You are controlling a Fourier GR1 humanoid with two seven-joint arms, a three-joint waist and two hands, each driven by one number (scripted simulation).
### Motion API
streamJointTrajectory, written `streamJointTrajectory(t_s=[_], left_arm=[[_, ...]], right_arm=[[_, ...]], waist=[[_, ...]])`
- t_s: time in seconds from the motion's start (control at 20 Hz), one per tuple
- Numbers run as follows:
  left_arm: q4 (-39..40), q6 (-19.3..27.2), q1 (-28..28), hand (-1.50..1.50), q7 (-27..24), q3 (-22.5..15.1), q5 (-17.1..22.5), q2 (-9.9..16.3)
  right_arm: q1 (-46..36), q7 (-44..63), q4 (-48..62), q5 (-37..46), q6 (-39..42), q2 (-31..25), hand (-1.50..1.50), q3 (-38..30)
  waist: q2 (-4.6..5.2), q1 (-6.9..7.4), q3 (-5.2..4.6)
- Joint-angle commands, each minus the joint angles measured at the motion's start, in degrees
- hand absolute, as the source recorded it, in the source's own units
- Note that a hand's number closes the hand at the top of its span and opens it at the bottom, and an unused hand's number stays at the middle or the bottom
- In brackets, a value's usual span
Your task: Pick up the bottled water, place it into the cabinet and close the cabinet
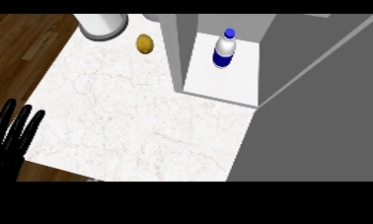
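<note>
Counter (131, 119) of white marble fills the middle of the head view, with dark wood floor (33, 40) showing past its left edge. Grey cabinet (218, 77) stands at the counter's far right corner, its door (313, 114) swung open toward the near right and covering that side of the view. Bottled water (226, 50) stands upright on the cabinet's white shelf, toward the back (blue cap up, blue band around its lower half), touched by nothing. A pale round container (102, 24) sits at the far left corner, cut by the view's top. Just beside it lies a small brown potato (145, 44). The left hand (15, 134) rests at the near left edge, fingers straight and spread, holding nothing.
</note>
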Motion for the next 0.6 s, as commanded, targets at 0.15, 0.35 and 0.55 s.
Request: streamJointTrajectory(t_s=[0.15,0.35,0.55], left_arm=[[-0.05,-2.24,-0.43,-1.50,0.88,0.48,0.58,1.59],[0.67,-2.62,-0.13,-1.50,0.81,1.23,1.02,1.89],[0.68,-2.68,-0.25,-1.50,0.86,1.34,1.07,1.89]], right_arm=[[-10.00,6.29,-1.67,3.10,5.16,-2.53,-1.50,5.00],[-12.24,6.66,-1.54,1.50,4.71,-1.79,1.50,5.02],[-13.99,8.17,-1.18,0.93,4.79,-2.14,1.50,4.37]], waist=[[0.14,2.97,-0.45],[-0.01,2.88,-0.55],[0.06,2.42,-0.62]])
